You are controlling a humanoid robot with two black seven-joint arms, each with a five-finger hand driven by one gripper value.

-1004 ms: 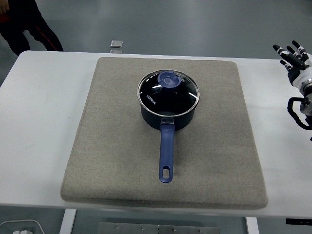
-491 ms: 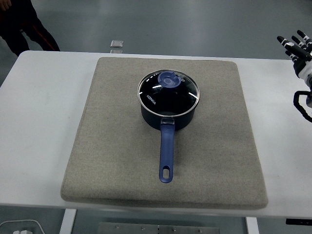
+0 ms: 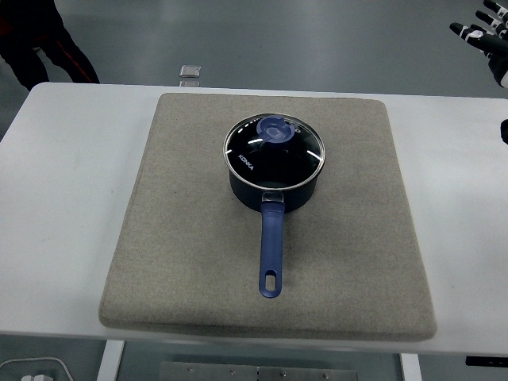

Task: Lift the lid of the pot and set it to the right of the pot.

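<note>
The glass pot lid (image 3: 275,150) with its blue knob (image 3: 275,130) sits closed on the dark pot (image 3: 274,190) at the middle of the grey mat (image 3: 159,238), handle (image 3: 271,254) pointing toward the near edge. The right hand (image 3: 486,36) hovers at the top right corner, fingers spread, holding nothing.

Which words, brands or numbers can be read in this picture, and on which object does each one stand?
"KONKA": white letters on the glass pot lid, near its left rim, running slantwise.
No other text can be read: the pot, its blue handle, the grey mat and the white table show no print.
The small object on the floor beyond the table is too small to read.
</note>
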